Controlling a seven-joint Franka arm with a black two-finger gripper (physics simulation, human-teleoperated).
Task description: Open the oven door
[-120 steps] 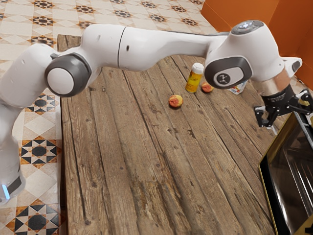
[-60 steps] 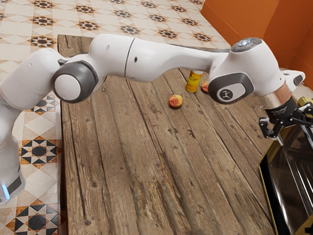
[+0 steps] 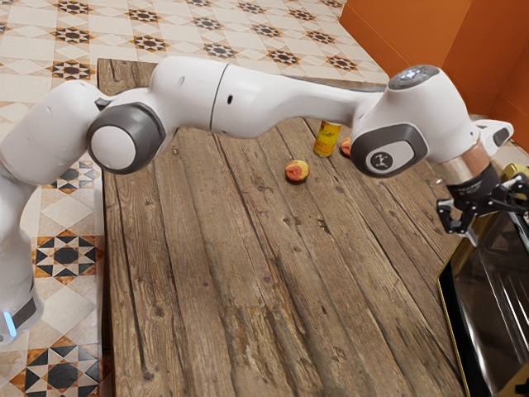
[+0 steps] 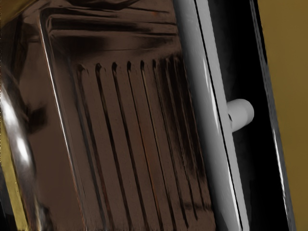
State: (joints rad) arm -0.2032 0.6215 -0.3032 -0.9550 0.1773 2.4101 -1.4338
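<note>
Past the counter at the exterior view's right, my hand hangs spread near the upper edge of the oven door, whose long handle runs along that edge, so I should grip crosswise.

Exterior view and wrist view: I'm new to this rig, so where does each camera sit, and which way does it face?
Exterior view: at the arm's side, looking down over the wooden table; it shows the arm and its open claw by the oven door.
Wrist view: mounted beside the claw, facing the oven door's glass and grey bar handle.
Shared: the oven door.
</note>
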